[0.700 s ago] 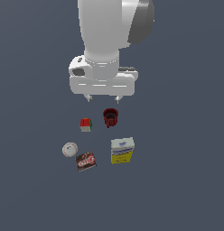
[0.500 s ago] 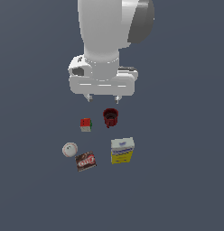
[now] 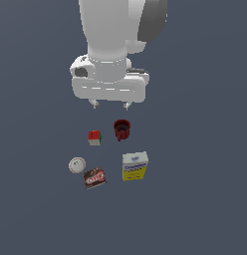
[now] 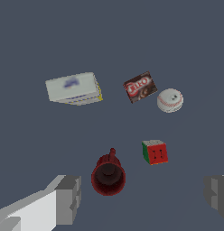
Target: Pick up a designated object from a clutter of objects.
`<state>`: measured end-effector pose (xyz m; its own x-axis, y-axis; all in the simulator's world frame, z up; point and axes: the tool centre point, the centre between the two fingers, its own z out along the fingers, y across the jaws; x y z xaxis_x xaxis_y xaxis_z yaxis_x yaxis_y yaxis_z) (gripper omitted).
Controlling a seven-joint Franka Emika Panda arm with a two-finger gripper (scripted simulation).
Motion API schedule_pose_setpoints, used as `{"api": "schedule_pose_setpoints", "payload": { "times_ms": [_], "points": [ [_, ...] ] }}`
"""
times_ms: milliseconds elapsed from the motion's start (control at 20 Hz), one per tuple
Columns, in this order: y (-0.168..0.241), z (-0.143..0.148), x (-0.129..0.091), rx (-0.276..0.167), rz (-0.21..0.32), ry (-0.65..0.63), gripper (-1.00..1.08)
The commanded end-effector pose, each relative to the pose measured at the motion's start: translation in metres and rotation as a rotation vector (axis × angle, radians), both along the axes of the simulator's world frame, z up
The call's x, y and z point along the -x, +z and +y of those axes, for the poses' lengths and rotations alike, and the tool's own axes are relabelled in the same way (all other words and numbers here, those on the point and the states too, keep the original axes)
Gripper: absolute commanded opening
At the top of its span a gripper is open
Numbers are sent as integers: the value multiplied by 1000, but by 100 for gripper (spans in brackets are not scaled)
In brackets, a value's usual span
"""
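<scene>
The designated object, a yellow-and-white carton with blue lettering, stands at the near edge of the clutter of objects. Around it are a dark red mug, a red-green-white cube, a white ball and a brown-red box. My gripper hangs open above the items, closest to the mug, holding nothing. The carton lies well apart from its fingers.
All the items rest on a plain dark grey floor. The arm's white body fills the upper middle of the exterior view. The mug stands just behind the carton, with the brown-red box beside the carton toward the exterior view's left.
The white hand has shifted very slightly above the mug. None of the items has moved.
</scene>
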<state>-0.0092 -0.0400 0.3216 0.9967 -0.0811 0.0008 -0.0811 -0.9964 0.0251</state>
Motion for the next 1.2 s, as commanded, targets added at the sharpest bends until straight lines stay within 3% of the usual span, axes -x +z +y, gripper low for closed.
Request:
{"api": "schedule_pose_setpoints", "payload": {
  "times_ms": [0,550,1150],
  "points": [
    [0,0,0,0,0,-1,100],
    [-6,5,-8,-2,-2,-85,100],
    [-25,18,-32,-8,-7,-331,100]
  ]
}}
